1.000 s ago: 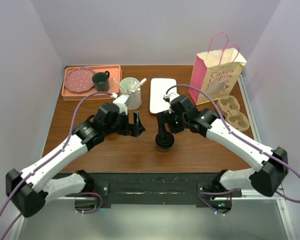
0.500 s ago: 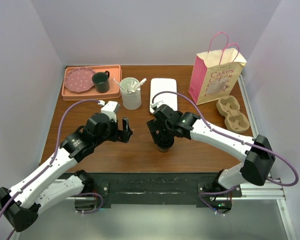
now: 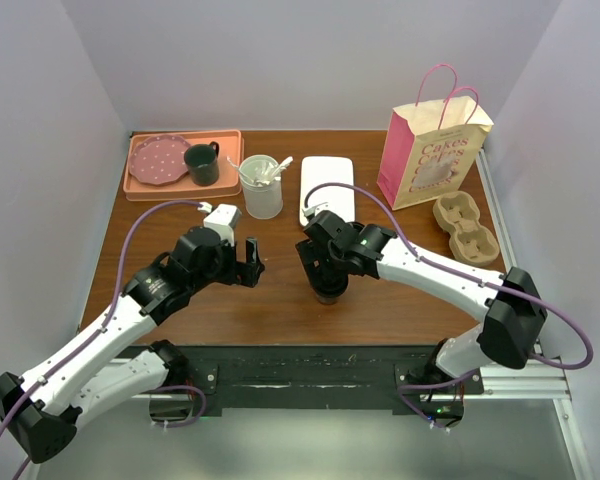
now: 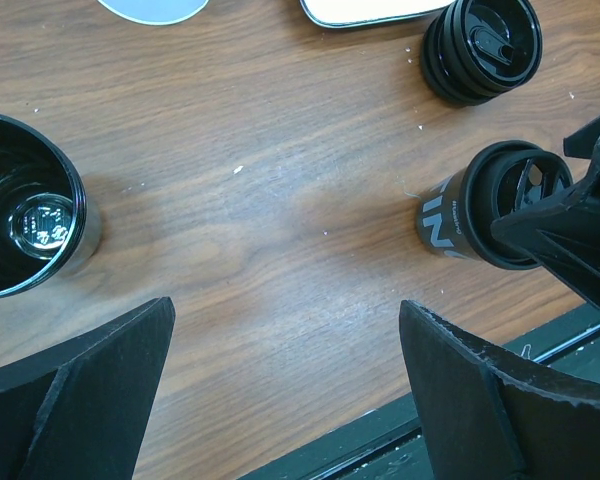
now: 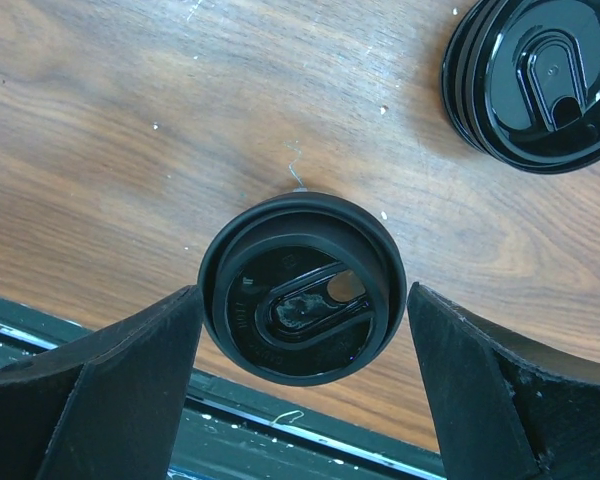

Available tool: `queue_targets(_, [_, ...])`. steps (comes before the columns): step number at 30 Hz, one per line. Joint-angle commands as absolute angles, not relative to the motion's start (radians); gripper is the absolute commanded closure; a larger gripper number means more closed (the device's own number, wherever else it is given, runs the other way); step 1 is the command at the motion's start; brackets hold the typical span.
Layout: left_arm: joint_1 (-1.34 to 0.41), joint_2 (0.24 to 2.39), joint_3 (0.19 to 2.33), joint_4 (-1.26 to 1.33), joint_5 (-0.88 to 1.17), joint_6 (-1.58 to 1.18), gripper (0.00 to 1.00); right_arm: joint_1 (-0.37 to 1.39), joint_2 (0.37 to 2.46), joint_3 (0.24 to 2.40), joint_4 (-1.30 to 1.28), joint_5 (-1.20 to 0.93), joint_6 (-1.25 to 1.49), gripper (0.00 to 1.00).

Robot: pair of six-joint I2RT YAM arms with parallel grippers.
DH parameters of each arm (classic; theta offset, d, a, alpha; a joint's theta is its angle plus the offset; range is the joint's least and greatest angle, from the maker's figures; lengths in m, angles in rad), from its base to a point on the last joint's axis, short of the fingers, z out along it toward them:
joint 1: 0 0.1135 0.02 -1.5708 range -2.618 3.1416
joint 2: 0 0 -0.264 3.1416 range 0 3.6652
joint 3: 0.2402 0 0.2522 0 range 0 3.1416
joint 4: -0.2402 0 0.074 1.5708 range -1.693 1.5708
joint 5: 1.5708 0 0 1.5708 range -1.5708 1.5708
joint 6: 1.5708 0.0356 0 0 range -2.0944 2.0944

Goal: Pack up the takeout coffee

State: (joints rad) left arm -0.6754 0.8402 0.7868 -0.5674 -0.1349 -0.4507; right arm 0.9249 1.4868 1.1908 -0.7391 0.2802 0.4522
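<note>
A black takeout coffee cup [image 3: 328, 288] with a black sip lid [image 5: 302, 285] stands near the table's front edge. My right gripper [image 5: 305, 300] is open and straddles it from above, one finger close beside each side of the lid. In the left wrist view the cup [image 4: 458, 212] shows with a right finger across it. My left gripper [image 3: 250, 262] is open over bare wood, left of the cup, its fingers [image 4: 90, 390] wide apart and holding nothing. The pink paper bag [image 3: 430, 150] stands at the back right, with a cardboard cup carrier [image 3: 467, 228] in front of it.
A stack of black lids [image 5: 545, 80] lies just beyond the cup. An open black cup [image 4: 25, 220] stands under my left arm. At the back are a white tray [image 3: 326, 188], a clear container with stirrers [image 3: 262, 185], and an orange tray [image 3: 230, 160] holding a pink plate and a green mug.
My right gripper has moved left and down around the lidded cup, and its jaws have narrowed slightly. My left arm has drawn back to the left, still open.
</note>
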Motion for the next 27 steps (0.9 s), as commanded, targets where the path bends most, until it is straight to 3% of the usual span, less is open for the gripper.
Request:
queue_targets(1, [-0.672,0.841,0.788,-0.528,-0.140,-0.426,0.00,0.931,1.505,1.221,-0.741,0.319,0.460,0.13])
queue_targets(10, [-0.673,0.850,0.798,-0.531,-0.146,-0.420,0.00,0.931,1.529,1.224,-0.762,0.317,0.471,0.17])
queue_targets(20, [-0.673,0.853,0.802,-0.520,-0.153,-0.414,0.00,0.916,1.453,1.212,-0.899,0.485,0.561,0.25])
queue_targets(27, [-0.673,0.862,0.799,-0.511,-0.132,-0.407,0.00,0.715,1.304,1.080,-0.894,0.449,0.575,0.28])
